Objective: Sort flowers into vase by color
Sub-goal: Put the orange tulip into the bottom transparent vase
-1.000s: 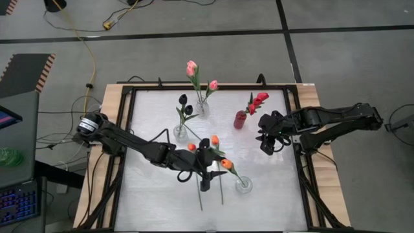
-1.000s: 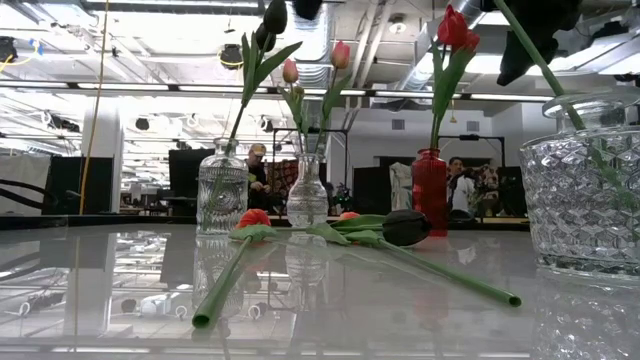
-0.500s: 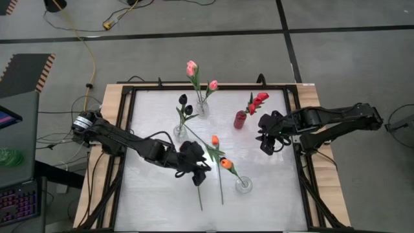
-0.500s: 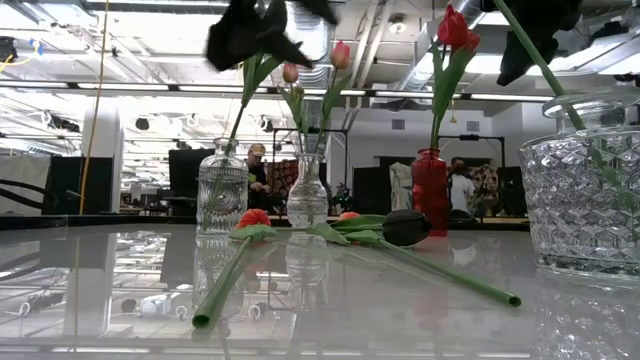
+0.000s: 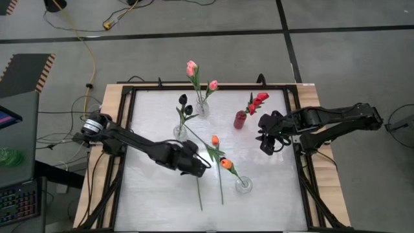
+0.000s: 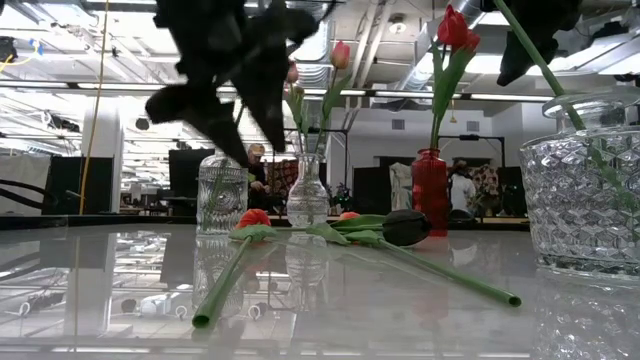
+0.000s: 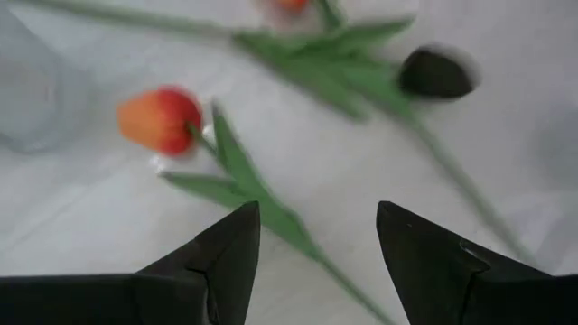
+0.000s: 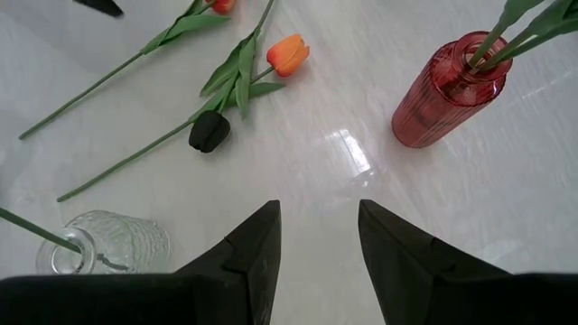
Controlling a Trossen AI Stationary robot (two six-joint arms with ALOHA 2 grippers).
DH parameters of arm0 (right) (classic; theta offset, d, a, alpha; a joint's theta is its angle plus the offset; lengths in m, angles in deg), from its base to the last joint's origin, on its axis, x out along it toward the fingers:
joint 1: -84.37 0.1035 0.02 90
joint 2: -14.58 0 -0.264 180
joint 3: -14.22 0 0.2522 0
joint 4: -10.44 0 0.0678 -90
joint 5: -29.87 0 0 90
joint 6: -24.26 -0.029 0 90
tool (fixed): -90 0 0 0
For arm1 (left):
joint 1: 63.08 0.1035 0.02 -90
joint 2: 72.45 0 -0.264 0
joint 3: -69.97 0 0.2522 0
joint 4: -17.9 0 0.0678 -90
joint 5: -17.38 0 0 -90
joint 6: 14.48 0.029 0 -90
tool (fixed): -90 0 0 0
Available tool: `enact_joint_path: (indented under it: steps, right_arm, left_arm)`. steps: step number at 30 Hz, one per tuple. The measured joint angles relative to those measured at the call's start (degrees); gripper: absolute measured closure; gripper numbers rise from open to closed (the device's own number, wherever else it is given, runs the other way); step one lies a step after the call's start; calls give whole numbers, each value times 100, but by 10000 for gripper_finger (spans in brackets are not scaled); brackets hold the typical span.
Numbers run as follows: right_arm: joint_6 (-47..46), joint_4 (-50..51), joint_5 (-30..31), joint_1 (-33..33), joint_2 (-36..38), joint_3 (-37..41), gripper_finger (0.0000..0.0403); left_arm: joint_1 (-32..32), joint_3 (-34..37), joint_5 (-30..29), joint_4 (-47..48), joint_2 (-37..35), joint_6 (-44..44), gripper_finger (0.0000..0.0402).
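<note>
The left hand hovered low over the middle of the white worktop, fingers spread wide and pinching nothing, just above the loose flowers. In its wrist view an orange tulip lay flat on the worktop beyond the fingertips, its green stem running in between them, and a black tulip lay farther off among green leaves. From above, 2 long stems stretched toward the near edge of the worktop, and another orange tulip lay beside the hand. The right hand hung at the right side of the worktop, near the red vase, its fingers parted and empty. The red vase stood upright with red tulips in it. A clear vase at the far side held 2 pink tulips, and a second clear vase to its left held 2 black tulips. A third clear vase, nearer the front and right of centre, held 1 orange tulip whose stem leaned over toward the left hand. In the low view the left hand showed as a dark shape above the worktop in front of the clear vases, with the loose flowers lying flat below it. People stood in the room far behind the worktop.
</note>
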Motion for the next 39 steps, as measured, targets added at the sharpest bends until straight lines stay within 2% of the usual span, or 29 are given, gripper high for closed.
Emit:
enact_joint_path:
  steps: [12, 21, 33, 39]
  right_arm:
    - [0, 0, 1, -1, 0, 0, 225]
    - [0, 2, 0, -2, 0, 0, 225]
    - [0, 2, 2, -2, 0, 0, 225]
    - [0, 2, 1, -1, 0, 0, 225]
  left_arm:
    - [343, 0, 421, -39, 874, -194, 191]
    - [480, -2, 630, -81, 1086, -74, 200]
    - [451, 0, 679, -91, 1079, -105, 342]
    - [447, 0, 726, -104, 1077, -39, 394]
